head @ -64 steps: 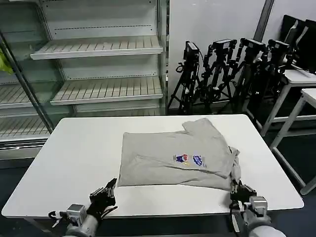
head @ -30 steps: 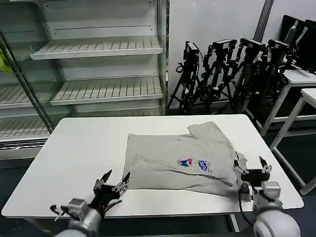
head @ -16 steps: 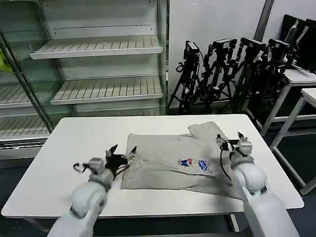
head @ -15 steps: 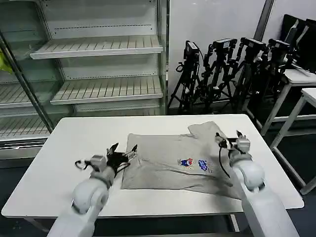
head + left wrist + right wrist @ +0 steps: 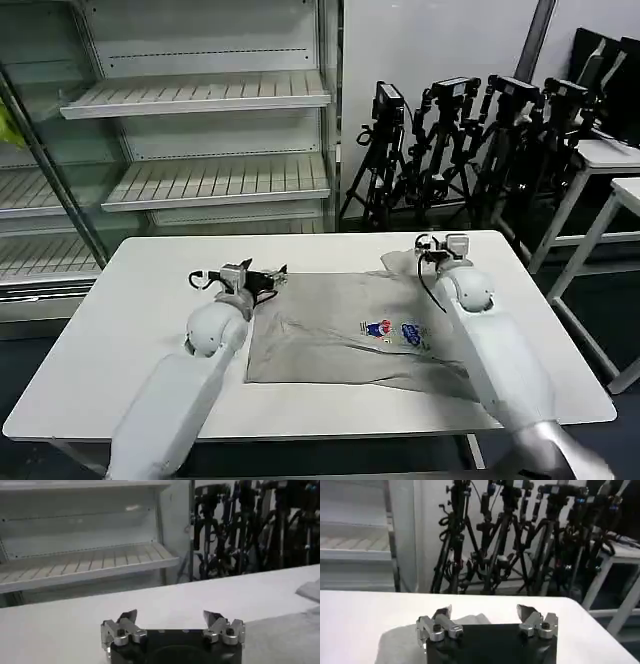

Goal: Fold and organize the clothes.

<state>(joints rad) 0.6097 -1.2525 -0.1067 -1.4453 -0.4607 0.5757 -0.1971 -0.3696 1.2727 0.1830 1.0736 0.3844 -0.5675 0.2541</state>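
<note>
showing both open tools (image 5: 170, 616) (image 5: 485, 612) above the shirt (image 5: 350, 325).

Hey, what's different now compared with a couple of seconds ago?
Both arms reached forward from the table's near edge: the left tool now sits open at the shirt's far left corner, the right tool open at its far right sleeve. Neither grips cloth. The shirt got slightly flatter on the white table.

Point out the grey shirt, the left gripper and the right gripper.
grey shirt (image 5: 330, 330): head view, on its flat body.
left gripper (image 5: 272, 276): head view, midway between its open fingertips.
right gripper (image 5: 428, 243): head view, between its fingertips.
</note>
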